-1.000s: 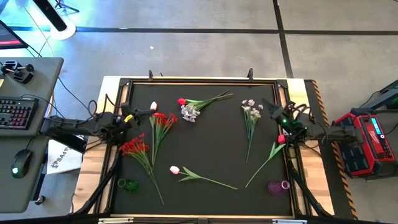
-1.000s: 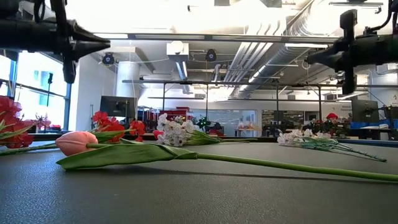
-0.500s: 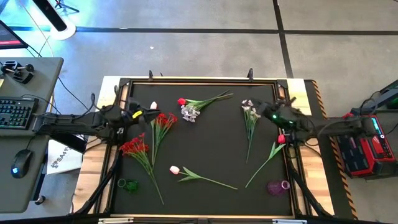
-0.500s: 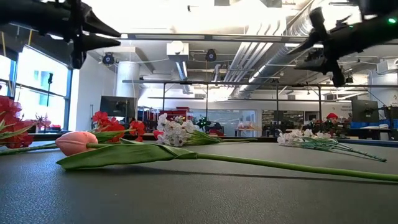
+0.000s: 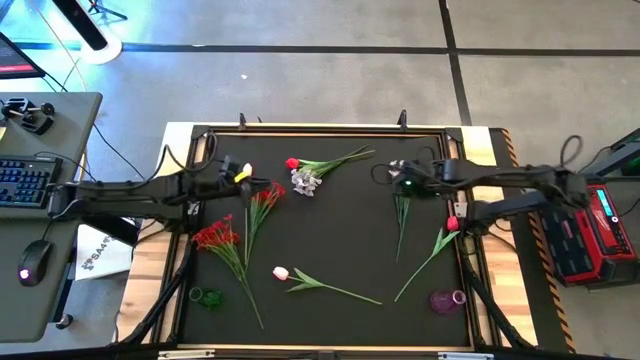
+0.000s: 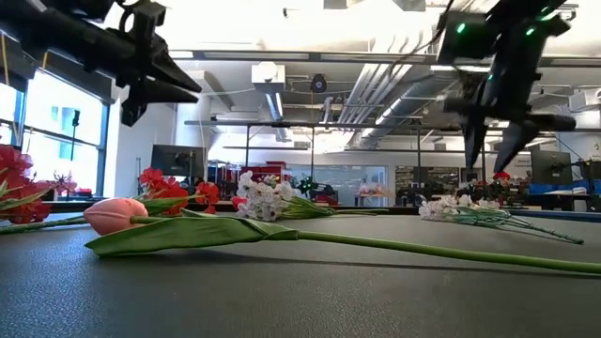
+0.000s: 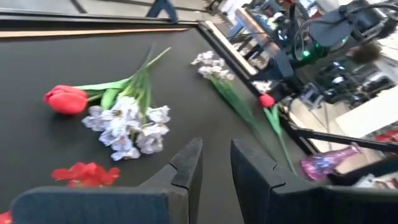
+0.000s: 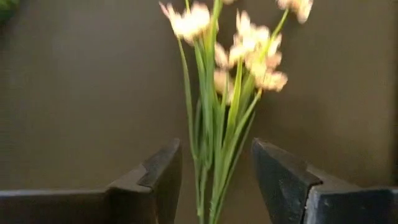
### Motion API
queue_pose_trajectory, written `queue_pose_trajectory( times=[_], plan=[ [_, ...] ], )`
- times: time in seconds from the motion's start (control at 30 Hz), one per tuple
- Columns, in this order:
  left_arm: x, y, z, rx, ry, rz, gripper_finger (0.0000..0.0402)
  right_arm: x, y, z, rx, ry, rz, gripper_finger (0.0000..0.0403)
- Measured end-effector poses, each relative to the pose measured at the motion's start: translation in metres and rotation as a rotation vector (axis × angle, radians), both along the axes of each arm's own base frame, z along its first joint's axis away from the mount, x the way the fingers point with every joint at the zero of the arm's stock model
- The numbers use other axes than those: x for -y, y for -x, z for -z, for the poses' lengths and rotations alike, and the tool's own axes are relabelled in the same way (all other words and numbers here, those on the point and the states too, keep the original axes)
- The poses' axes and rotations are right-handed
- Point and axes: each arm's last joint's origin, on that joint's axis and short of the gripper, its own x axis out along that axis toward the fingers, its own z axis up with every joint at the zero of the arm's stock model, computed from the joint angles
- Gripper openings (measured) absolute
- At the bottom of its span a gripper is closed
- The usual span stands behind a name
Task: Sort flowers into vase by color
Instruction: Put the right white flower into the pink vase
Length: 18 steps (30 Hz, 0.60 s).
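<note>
Right gripper (image 8: 214,180): matte dark wedge-shaped fingers stand apart, hanging above the table over the white sprig (image 8: 227,68). The thin green stems of that sprig run between the fingers in the right wrist view; nothing is clamped. In the high view this gripper (image 5: 400,181) sits over the blossom end of the sprig, on the right half of the black mat (image 5: 340,240).

Left gripper (image 7: 214,165): fingers set a narrow gap apart, empty, raised over the mat's left side near the red blossom clusters (image 5: 262,195).

Flowers all lie flat on the mat. A red tulip bud (image 5: 292,163) with long green leaves touches a bunch of small white-grey blossoms (image 5: 305,181). Second red cluster (image 5: 217,235) near the left edge. A pale pink tulip bud (image 6: 115,215), smooth and egg-shaped, with a broad folded leaf, lies at front centre. Red-pink bud (image 5: 452,223) on a slanting stem at the right.

Green glassy vase (image 5: 207,298) front left, purple vase (image 5: 447,299) front right, both on their sides.
</note>
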Motion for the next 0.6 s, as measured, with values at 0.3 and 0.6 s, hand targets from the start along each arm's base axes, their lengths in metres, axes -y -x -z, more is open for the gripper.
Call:
queue_pose_trajectory(
  times=[0.3, 0.6],
  plan=[
    [-0.005, -0.003, 0.005, -0.032, 0.006, -0.027, 0.0069, 0.015, -0.023, 0.042, -0.138, -0.130, -0.021, 0.0179],
    [-0.004, -0.003, 0.005, -0.075, -0.087, 0.014, 0.0069, 0.028, -0.031, 0.074, -0.254, -0.206, -0.080, 0.0150]
  ],
)
